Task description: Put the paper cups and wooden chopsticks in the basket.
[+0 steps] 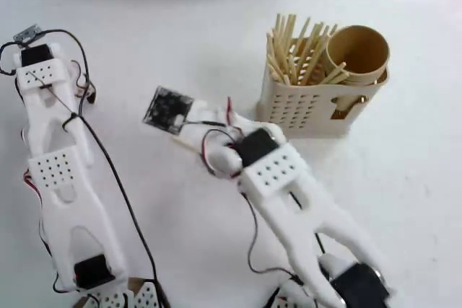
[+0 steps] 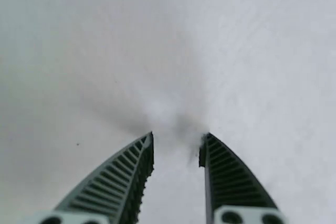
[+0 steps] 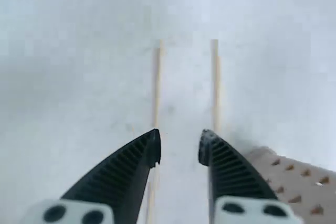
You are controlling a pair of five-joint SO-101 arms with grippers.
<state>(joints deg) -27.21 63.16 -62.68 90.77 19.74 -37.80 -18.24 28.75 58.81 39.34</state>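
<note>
1. Left claw (image 2: 177, 140): the jaws are parted to a moderate gap and hold nothing, over plain white desk (image 2: 236, 51). My left arm (image 1: 58, 171) lies along the 9 o'clock side of the desk, pointing to about 12 o'clock. A black cable (image 1: 119, 192) trails from it toward 6 o'clock.

2. Right claw (image 3: 179, 141): the jaws are parted to a similar gap and grip nothing. My right arm (image 1: 289, 178) reaches from the 5 o'clock corner toward 10 o'clock.

3. Two wooden chopsticks lie flat on the desk at the right claw. Their long axes are parallel and run straight ahead along the claw's own line. The first chopstick (image 3: 157, 85) passes just inside one finger. The second chopstick (image 3: 215, 85) disappears behind the other fingertip.

4. The basket (image 1: 303, 110) stands at 2 o'clock, and its perforated corner shows just beside my right claw. At its 9 o'clock end a bundle of chopsticks (image 1: 292, 52) stands on end, with tips fanning toward 12 to 1 o'clock. At its 3 o'clock end a paper cup (image 1: 359, 54) sits mouth up.

5. Room: white desk runs between my arms, and beyond the right claw from 10 to 12 o'clock out to the far edge. The basket stands well inside that edge.
</note>
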